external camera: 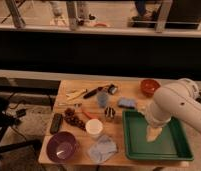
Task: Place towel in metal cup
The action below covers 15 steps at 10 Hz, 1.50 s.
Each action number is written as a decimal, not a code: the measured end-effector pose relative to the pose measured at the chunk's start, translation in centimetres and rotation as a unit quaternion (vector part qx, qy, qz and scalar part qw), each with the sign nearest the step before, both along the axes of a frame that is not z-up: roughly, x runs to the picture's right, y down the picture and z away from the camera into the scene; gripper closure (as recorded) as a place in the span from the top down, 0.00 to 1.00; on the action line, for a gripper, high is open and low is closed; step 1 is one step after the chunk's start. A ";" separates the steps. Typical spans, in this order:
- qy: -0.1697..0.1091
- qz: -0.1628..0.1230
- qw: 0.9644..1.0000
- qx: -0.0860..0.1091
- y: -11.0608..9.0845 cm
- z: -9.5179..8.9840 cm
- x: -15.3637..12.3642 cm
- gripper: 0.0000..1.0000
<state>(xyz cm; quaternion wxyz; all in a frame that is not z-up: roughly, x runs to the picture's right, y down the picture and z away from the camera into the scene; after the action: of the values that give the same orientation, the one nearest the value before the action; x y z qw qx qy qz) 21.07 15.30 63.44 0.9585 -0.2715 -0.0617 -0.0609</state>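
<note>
The towel (103,147), a wrinkled pale blue-grey cloth, lies at the table's front edge between the purple bowl (62,147) and the green tray (171,146). The metal cup (110,113), small, dark and shiny, stands upright near the table's middle, behind the white cup (94,128). My gripper (153,133) hangs point-down from the bulky white arm over the left part of the tray, right of both the towel and the cup. It is open, and nothing shows between its fingers.
A blue-grey tumbler (102,99), a small blue pad (126,103) and a red bowl (149,86) sit toward the back. Utensils, a black remote-like bar (56,123) and dark snacks lie on the left half. A dark rail runs behind the table.
</note>
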 end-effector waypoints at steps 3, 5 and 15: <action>-0.001 0.000 1.000 0.000 0.0 0.0 -0.1 0.80; -0.001 -0.001 1.000 -0.001 0.1 0.0 -0.1 0.80; -0.129 -0.057 0.990 -0.021 10.7 -3.3 -14.2 0.80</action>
<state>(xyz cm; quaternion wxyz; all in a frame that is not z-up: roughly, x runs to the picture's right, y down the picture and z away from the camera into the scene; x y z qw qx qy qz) 6.82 26.04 60.16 0.9316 -0.2846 -0.1704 -0.1487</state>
